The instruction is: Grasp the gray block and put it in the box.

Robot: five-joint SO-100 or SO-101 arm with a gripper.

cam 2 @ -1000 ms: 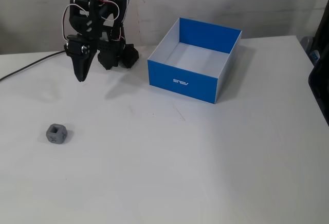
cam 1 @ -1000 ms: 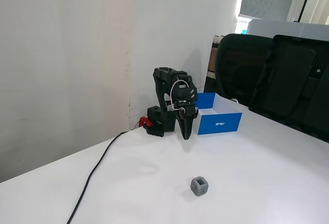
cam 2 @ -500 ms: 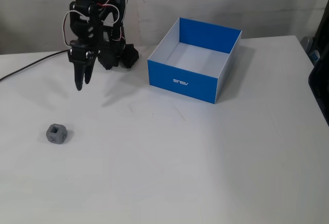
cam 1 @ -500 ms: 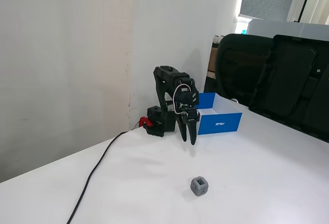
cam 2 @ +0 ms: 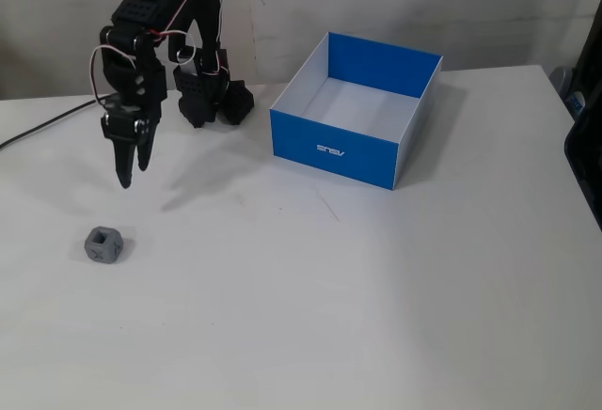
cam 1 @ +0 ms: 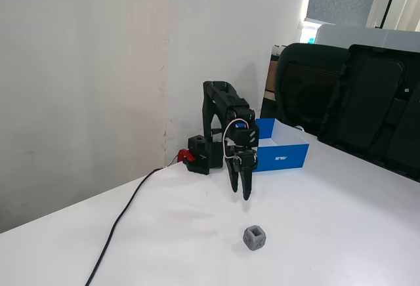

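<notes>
1. Since the earlier frames the arm (cam 2: 155,24) has unfolded away from the box (cam 2: 353,151) toward the gray block (cam 2: 103,244), its gripper (cam 2: 129,170) now lower and nearer the block.
2. The table (cam 2: 376,316) is cut off on the near side; chairs (cam 1: 348,96) behind the box are only partly in frame.
3. In a fixed view the arm (cam 1: 226,112) hides the box's (cam 1: 282,158) near corner.
4. The gripper (cam 1: 242,191) points straight down, fingers narrowly parted, holding nothing, clear of the tabletop.
5. The block (cam 1: 254,237) sits on the table, well apart from the box, just beyond the fingertips.
</notes>
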